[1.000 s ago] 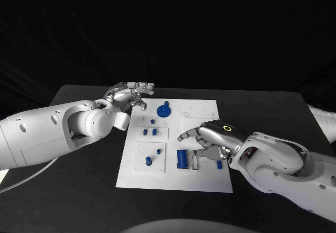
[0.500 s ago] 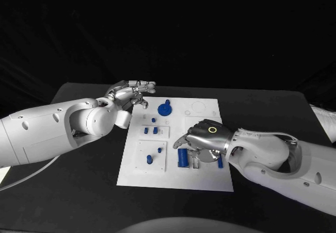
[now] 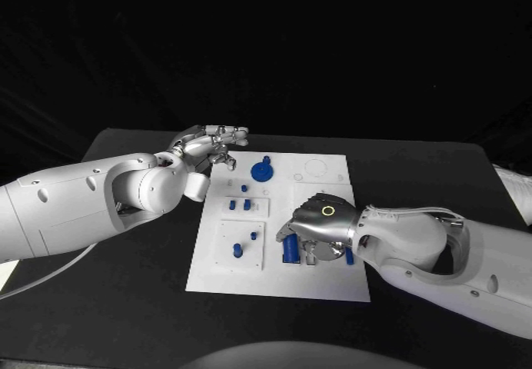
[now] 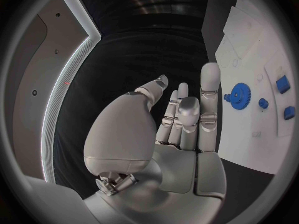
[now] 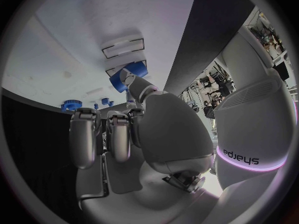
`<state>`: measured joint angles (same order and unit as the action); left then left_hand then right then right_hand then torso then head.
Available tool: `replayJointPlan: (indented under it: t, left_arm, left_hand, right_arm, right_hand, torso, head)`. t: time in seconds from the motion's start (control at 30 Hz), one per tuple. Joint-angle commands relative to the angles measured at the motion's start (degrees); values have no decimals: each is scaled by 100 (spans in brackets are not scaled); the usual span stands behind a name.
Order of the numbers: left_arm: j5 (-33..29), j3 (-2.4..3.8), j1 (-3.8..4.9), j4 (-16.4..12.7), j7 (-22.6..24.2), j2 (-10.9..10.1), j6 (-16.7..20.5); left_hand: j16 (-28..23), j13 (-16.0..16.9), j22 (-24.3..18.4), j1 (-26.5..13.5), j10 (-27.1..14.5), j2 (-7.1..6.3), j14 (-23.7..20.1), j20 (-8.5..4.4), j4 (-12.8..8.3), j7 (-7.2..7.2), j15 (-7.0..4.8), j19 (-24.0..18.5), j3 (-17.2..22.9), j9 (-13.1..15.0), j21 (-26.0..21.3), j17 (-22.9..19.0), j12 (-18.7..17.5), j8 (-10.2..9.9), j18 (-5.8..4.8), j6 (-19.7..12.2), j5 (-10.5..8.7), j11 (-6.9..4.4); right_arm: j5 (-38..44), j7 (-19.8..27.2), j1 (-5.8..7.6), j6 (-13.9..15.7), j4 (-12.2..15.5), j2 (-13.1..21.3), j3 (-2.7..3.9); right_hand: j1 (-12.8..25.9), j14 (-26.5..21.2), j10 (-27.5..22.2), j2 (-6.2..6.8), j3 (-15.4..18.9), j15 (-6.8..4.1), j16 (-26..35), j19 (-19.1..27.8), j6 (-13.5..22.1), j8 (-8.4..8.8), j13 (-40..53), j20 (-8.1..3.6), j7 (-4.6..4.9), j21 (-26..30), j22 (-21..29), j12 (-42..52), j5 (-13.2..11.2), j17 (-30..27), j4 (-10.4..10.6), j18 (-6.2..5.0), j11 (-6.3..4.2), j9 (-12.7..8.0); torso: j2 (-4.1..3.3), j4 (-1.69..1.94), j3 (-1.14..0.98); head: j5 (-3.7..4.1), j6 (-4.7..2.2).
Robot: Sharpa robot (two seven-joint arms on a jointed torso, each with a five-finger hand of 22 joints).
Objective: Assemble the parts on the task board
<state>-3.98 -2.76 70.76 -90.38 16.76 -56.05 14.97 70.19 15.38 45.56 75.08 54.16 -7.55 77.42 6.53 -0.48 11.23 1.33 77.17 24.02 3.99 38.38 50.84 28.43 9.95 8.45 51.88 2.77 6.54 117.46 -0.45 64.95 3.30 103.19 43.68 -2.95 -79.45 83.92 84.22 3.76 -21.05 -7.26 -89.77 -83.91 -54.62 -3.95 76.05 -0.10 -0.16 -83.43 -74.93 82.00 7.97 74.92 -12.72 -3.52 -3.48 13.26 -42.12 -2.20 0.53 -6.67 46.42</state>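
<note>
The white task board (image 3: 324,281) lies mid-table, with a blue gear (image 3: 261,171) near its far edge and small blue parts (image 3: 238,206) in recesses on its left half. A blue cylinder (image 3: 289,247) lies near the board's middle. My right hand (image 3: 319,227) hovers low over it, palm down and fingers curled. In the right wrist view the thumb (image 5: 138,87) touches the cylinder (image 5: 123,80); a grip is not clear. My left hand (image 3: 211,144) hangs above the board's far left corner, fingers apart (image 4: 181,119) and holding nothing.
Another small blue part (image 3: 347,258) lies just right of my right hand. The left wrist view shows the gear (image 4: 237,93) and small blue parts (image 4: 283,83) on the board (image 4: 249,45). Bare black table (image 3: 122,307) surrounds the board on all sides.
My right hand has moved left and down over the blue cylinder and turned palm down. My left hand has barely shifted.
</note>
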Motion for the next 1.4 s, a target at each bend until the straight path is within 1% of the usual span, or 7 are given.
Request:
replayJointPlan:
  t: [0.03, 0.23, 0.63, 0.8, 0.9, 1.13, 1.4]
  left_arm:
    - [25, 2, 2, -5, 20, 14, -105]
    - [25, 2, 2, -6, 16, 17, -107]
    - [25, 2, 2, -8, 3, 17, -109]
    - [25, 2, 2, -4, 0, 18, -104]
    - [25, 2, 2, -3, -3, 19, -104]
    - [25, 2, 2, 1, -5, 21, -101]
    - [25, 2, 2, -2, -8, 17, -99]
  left_hand:
    - [-15, 9, -6, 33, -41, 21, -44, 12, -10, 0, -4, -34, -7, 6, -16, 2, 26, 20, 104, -35, 20, -2]
    - [-15, 9, -6, 33, -41, 21, -44, 12, -10, 0, -4, -34, -7, 6, -16, 2, 26, 20, 104, -35, 20, -2]
    - [-14, 8, -12, 31, -45, 24, -46, 12, -9, 1, -4, -36, -7, 6, -23, 1, 34, 27, 105, -38, 19, -1]
    - [-14, 8, -12, 31, -45, 24, -46, 12, -9, 1, -4, -36, -7, 6, -23, 1, 34, 27, 105, -38, 19, -1]
    - [-14, 8, -12, 31, -45, 24, -46, 12, -9, 1, -4, -36, -7, 6, -23, 1, 34, 27, 105, -38, 19, -1]
    - [-14, 8, -12, 31, -45, 24, -46, 12, -9, 1, -4, -36, -7, 6, -23, 1, 34, 27, 105, -38, 19, -1]
    - [-14, 8, -12, 31, -45, 24, -46, 12, -9, 1, -4, -36, -7, 6, -23, 1, 34, 27, 105, -38, 19, -1]
  right_arm:
    - [291, -27, 5, -189, -35, -57, -11]
    - [359, -31, 6, -173, -121, -152, -40]
    - [406, -8, -1, -167, -238, -247, -85]
    - [411, -3, -2, -199, -263, -253, -93]
    - [410, 12, -2, -193, -267, -253, -96]
    - [396, 47, -3, -89, -280, -246, -98]
    - [410, 19, -4, 76, -304, -228, -98]
  right_hand:
    - [48, 608, 104, -3, -36, 24, -23, -118, -25, 28, 831, -42, -8, -6, -443, -29, -39, 1508, 7, 107, -31, -5]
    - [59, 608, 106, 3, -48, 25, -23, -117, -28, 28, 833, -42, -12, -5, -442, -26, -66, 1508, 7, 107, -33, -9]
    - [64, 608, 117, -20, -126, 25, -23, -122, -106, 6, 844, -40, 10, -10, -455, -8, -88, 1508, -2, 110, -32, -12]
    - [100, 608, 122, -15, -189, 33, -23, -125, -224, -16, 850, -36, 50, -11, -461, 1, -90, 1508, -3, 111, -15, -9]
    - [152, 608, 129, -16, -259, 54, -23, -126, -419, -52, 859, -26, 117, -11, -465, 15, -116, 1508, 11, 112, 19, 2]
    - [221, 608, 144, -51, -347, 92, -23, -136, -784, -133, 878, 2, 221, -19, -485, 43, -179, 1508, 61, 116, 88, 34]
    - [245, 608, 151, -79, -375, 109, -23, -144, -920, -155, 887, 15, 262, -28, -502, 58, -199, 1508, 93, 119, 118, 45]
  torso:
    - [-4, 3, 0]
    - [-6, 14, 2]
    - [-6, 1, 0]
    - [1, 3, -1]
    - [-3, 8, 0]
    - [-3, 6, 1]
    - [-4, 7, 4]
  head:
    - [-2, 2]
    - [-2, 5]
    - [-31, 33]
    - [-20, 38]
    - [-19, 41]
    - [-23, 46]
    - [-20, 51]
